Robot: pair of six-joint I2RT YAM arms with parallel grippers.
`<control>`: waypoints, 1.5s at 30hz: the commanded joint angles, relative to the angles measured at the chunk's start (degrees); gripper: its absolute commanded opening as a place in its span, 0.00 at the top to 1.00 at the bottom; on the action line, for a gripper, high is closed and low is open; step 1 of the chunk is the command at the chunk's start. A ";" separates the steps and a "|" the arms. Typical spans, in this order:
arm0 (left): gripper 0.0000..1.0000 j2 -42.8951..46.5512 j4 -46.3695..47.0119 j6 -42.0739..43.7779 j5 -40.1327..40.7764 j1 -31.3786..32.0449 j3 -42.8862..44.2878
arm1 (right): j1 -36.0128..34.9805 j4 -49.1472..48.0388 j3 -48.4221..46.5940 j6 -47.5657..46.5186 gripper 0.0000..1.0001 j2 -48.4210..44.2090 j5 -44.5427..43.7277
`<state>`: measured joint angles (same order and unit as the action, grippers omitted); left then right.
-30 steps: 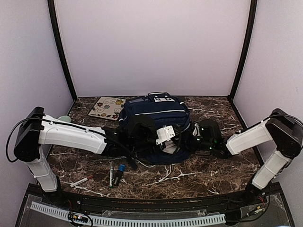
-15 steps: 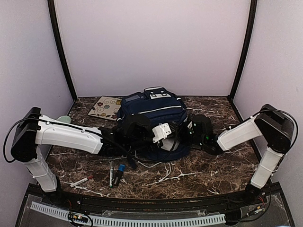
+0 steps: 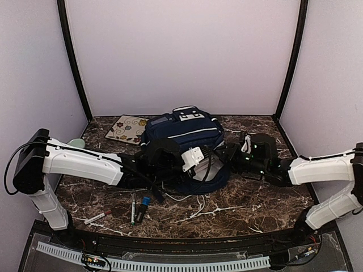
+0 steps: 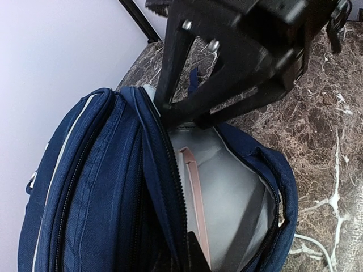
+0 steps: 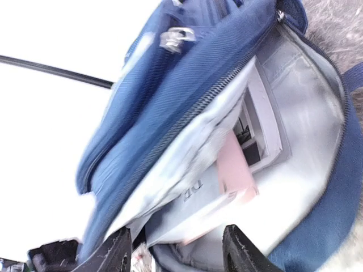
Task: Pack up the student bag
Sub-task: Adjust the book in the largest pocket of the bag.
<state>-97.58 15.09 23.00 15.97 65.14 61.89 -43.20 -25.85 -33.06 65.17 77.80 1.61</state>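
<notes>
The student bag (image 3: 184,126) is navy with white stripes and lies at the table's middle back, its main compartment gaping toward me. My left gripper (image 3: 205,163) is shut on the zipper rim (image 4: 164,170) of that opening; only a dark fingertip (image 4: 193,256) shows. My right gripper (image 3: 228,152) hangs open just outside the bag's right side, its fingers (image 5: 116,252) spread before the mouth, nothing between them. Inside the grey lining (image 4: 238,192) stands a pink book (image 5: 235,167) next to a pale grey one (image 5: 187,198). The right gripper (image 4: 227,62) looms over the opening in the left wrist view.
A floral notebook (image 3: 129,129) lies left of the bag, with a pale green cup (image 3: 77,143) behind my left arm. Markers (image 3: 133,209), a blue-capped pen (image 3: 142,208) and a red-tipped pen (image 3: 97,216) lie near the front left. A white cable (image 3: 193,208) trails in front of the bag.
My right gripper has opened wider and its arm has drawn back to the right, away from the bag's mouth. The bag has shifted slightly toward the back. My left gripper keeps its hold.
</notes>
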 commanded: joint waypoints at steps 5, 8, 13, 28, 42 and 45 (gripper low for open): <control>1.00 0.58 -0.90 -2.80 -9.95 1.34 0.57 | -0.48 26.07 7.01 -0.78 0.43 -23.25 -3.45; 0.93 1.43 -3.87 1.01 -18.93 2.02 0.31 | 0.05 28.06 8.91 0.08 0.39 -27.55 -5.61; 0.38 7.62 -8.22 4.85 -25.33 2.79 -3.41 | 1.71 25.44 7.73 -2.95 0.33 -21.72 0.50; 0.48 18.29 -6.56 -17.70 -3.08 -14.41 -15.85 | 7.37 3.87 3.39 -4.71 0.49 4.71 14.58; 0.43 18.99 14.53 -6.23 -10.49 -14.78 -31.90 | 23.82 10.10 -6.96 -13.45 1.00 10.58 24.17; 0.28 16.97 21.27 2.24 -5.12 -14.78 -35.17 | 23.47 14.51 -8.87 -15.55 0.95 9.94 24.08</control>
<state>-79.29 26.13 14.13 6.55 50.22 30.24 -19.81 -17.10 -39.46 54.35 88.09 23.66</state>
